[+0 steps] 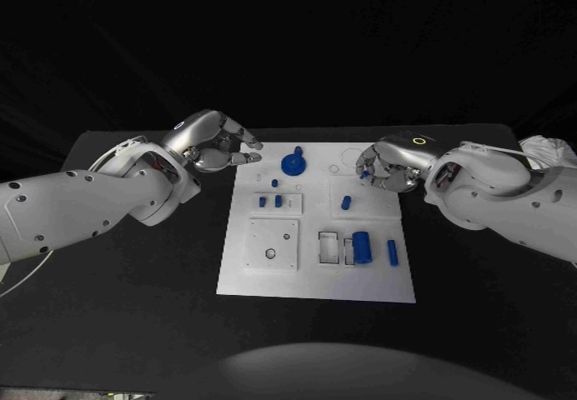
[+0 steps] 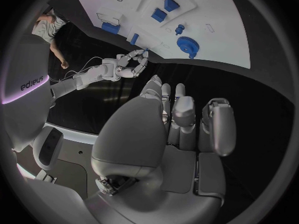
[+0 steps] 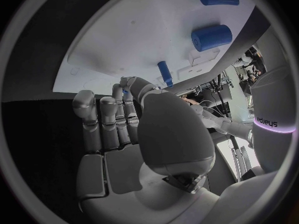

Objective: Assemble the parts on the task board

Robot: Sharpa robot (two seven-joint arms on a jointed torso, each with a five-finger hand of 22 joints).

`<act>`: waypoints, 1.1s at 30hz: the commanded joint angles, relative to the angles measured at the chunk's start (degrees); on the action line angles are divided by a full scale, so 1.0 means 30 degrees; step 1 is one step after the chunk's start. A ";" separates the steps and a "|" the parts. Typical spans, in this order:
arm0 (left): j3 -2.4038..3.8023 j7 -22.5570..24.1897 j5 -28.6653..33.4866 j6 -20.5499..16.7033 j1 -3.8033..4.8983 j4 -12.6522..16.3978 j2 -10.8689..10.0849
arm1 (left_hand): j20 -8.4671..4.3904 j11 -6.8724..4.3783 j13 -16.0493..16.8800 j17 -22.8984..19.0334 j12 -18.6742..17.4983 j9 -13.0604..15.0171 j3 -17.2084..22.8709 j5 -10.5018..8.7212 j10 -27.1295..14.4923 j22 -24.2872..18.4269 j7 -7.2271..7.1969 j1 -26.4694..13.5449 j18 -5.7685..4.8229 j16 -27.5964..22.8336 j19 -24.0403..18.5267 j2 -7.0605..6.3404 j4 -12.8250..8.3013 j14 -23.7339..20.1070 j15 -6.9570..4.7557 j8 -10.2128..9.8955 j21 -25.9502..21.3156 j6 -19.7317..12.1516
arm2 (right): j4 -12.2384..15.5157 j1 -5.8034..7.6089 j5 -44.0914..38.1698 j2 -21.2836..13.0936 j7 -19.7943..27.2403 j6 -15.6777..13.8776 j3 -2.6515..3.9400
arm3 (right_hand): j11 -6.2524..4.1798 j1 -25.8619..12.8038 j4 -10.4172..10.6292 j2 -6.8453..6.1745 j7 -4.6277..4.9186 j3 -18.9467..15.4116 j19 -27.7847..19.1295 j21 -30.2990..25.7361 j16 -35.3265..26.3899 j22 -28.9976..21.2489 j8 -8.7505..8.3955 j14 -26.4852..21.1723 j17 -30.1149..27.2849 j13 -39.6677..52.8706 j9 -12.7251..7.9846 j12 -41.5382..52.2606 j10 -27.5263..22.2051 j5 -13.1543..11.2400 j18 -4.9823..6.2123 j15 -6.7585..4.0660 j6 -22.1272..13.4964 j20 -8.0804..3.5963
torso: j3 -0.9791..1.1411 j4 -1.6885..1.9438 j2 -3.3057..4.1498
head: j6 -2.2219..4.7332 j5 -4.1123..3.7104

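The white task board [image 1: 315, 282] lies in the middle of the black table. On it are a blue gear [image 1: 294, 161], several small blue pegs [image 1: 346, 202], a thick blue cylinder [image 1: 361, 247] and a slim blue bar [image 1: 392, 252]. My right hand [image 1: 387, 165] hovers over the board's far right corner and pinches a small blue part [image 1: 363, 176] between thumb and fingertip. The left wrist view also has that hand [image 2: 129, 66] with the part [image 2: 144, 51]. My left hand [image 1: 217, 143] hangs beside the board's far left corner, fingers apart, holding nothing.
A white square block [image 1: 273, 243] with a hole and a frame-shaped socket [image 1: 329, 247] sit on the board's near half. Black table [image 1: 132, 308] surrounds the board on all sides. A pale object [image 1: 547, 150] lies at the table's far right.
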 commanded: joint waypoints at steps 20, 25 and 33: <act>-0.0140 -0.0233 0.0103 0.0499 -0.0213 -0.1083 0.0910 | 0.0088 0.0250 -0.0308 -0.1711 -0.0203 -0.0200 0.0149 -0.0285 -0.0220 0.3597 0.0194 0.0010 0.0165 -0.1318 -0.0189 -0.0047 0.0020 -0.0870 0.0114 -0.0269 -0.1237 -0.0308 | 0.3119 0.1359 0.1275 0.0369 0.0323 0.1492 0.0077 | -0.0037 -0.0172 -0.0150 -0.0050 0.0082 0.0027 0.0048 0.0054 -0.0187 0.1953 -0.0246 0.0175 -0.0197 -0.0161 -0.0078 -0.0276 0.0312 -0.0140 -0.0027 -0.0052 -0.0072 -0.0149 | -0.0290 0.0090 -0.0669 | 0.0003 0.0088; -0.0204 0.0430 0.0478 0.0210 -0.0367 -0.1683 0.1349 | 0.0201 0.0434 -0.0473 -0.2163 -0.0371 -0.0421 0.0121 -0.0482 -0.0803 0.3496 0.0212 -0.0179 0.0237 -0.1653 -0.0401 -0.0218 0.0006 -0.1154 0.0214 -0.0342 -0.1633 -0.0990 | 0.2725 0.1162 0.1419 0.1600 0.0300 0.2573 0.0077 | -0.0031 -0.0192 -0.0166 -0.0039 0.0128 0.0070 -0.0030 -0.0025 -0.0256 0.1925 -0.0417 0.0106 -0.0338 -0.0207 -0.0183 -0.0350 0.0351 -0.0243 -0.0015 -0.0047 -0.0177 -0.0155 | -0.0454 0.0223 -0.1073 | 0.0003 0.0277; -0.0254 0.1001 0.0896 -0.0183 -0.0571 -0.1982 0.1663 | 0.0271 0.0510 -0.0538 -0.2937 -0.0366 -0.0503 0.0055 -0.0574 -0.1115 0.3316 0.0237 -0.0427 0.0367 -0.2214 -0.0735 -0.0480 0.0010 -0.1606 0.0266 -0.0277 -0.2299 -0.1150 | 0.1921 0.0312 0.1375 0.3205 0.0095 0.3820 0.0079 | -0.0016 -0.0181 -0.0219 -0.0049 0.0185 0.0124 -0.0249 -0.0229 -0.0402 0.1857 -0.0575 -0.0102 -0.0633 -0.0249 -0.0292 -0.0428 0.0371 -0.0281 0.0030 -0.0037 -0.0241 -0.0157 | -0.0641 0.0565 -0.1811 | 0.0003 0.0345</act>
